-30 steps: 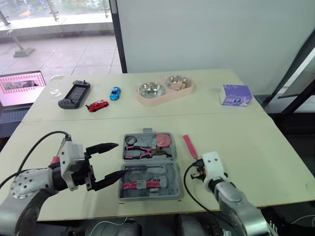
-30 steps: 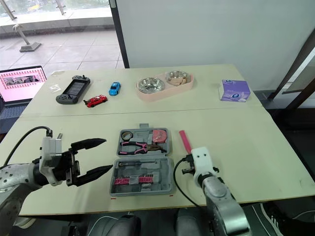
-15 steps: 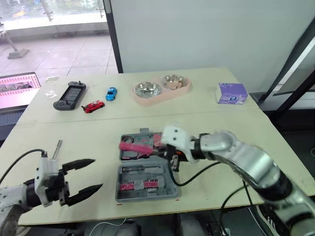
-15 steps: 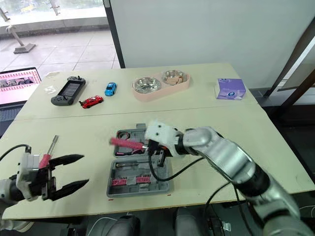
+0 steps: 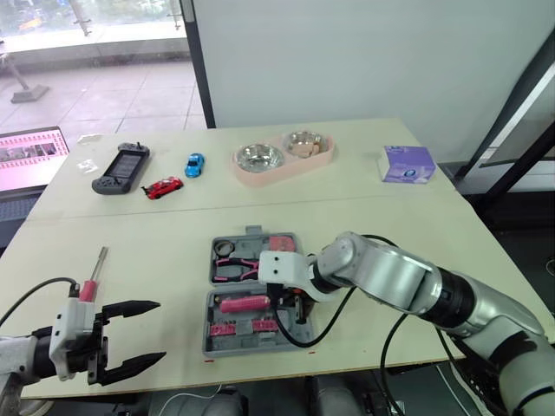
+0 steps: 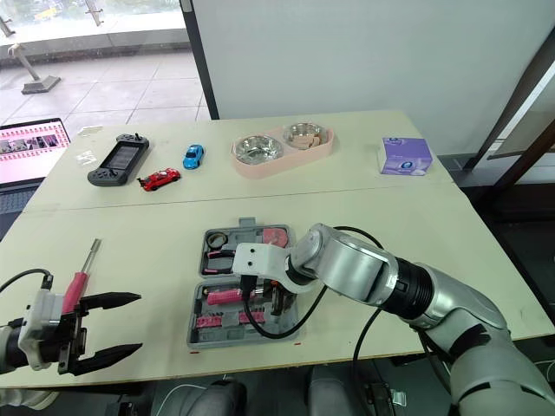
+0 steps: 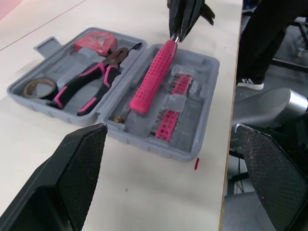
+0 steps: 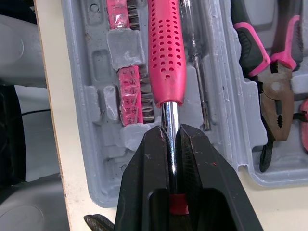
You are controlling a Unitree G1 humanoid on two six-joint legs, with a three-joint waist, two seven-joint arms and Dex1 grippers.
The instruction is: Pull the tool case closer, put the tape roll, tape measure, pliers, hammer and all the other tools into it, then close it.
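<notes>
One pink hammer (image 8: 166, 53) in right tool (image 8: 171, 131)

My right arm (image 5: 381, 277) is reaching in across the right edge of the tool case (image 5: 211, 322), so that side is closed to any other approach. My right gripper (image 8: 168, 132) is hanging low over the near half, pinched on the shaft of the pink-handled tool (image 5: 245, 304), which is taking up the middle there. The far half is sitting packed with pliers (image 8: 275, 89), tape roll (image 5: 227, 249) and tape measure (image 5: 282, 245).

Bare table (image 5: 173, 269) is lying between the case's left wall and my left gripper (image 5: 152, 331), fingers spread wide. A screwdriver (image 5: 92, 276) is lying just beside that wrist. Right of my arm, the table is lying bare too.
</notes>
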